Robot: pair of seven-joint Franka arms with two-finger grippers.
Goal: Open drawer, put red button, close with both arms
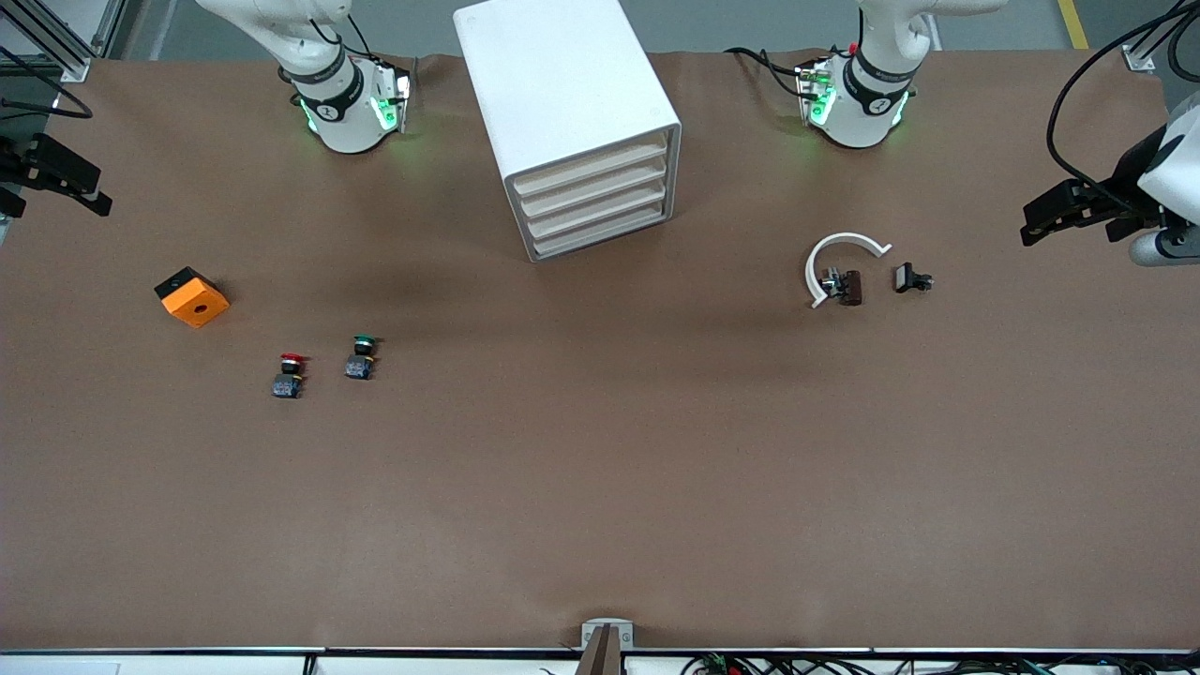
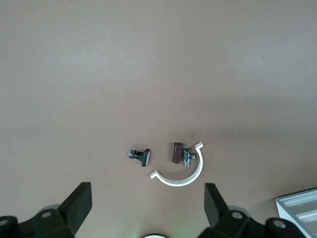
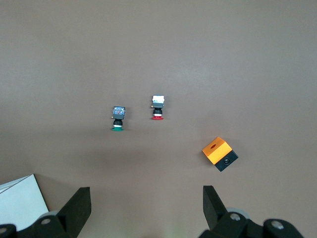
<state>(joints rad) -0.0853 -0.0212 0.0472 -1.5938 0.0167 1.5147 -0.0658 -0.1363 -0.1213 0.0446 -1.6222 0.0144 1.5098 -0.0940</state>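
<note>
Red button (image 1: 291, 373) lies beside green one (image 1: 362, 357); drawers seem shut.

White arms (image 1: 328, 84); black joint rings; green lights; black cables.

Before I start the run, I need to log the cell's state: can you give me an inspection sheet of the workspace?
Surface: brown table, flat.
Job's things: white boxy cabinet, all four cream-fronted drawers shut; small red-capped push button toward the right arm's end.
Clutter: green-capped push button beside the red one; orange cube with a hole; white curved clip with a brown part; small black part.
Grippers: left end effector open, over the clip; right end effector open, over the buttons' area; both arms wait.
Cables: black cables off the table corner.
Surroundings: grey floor with a yellow stripe, metal frame posts.
</note>
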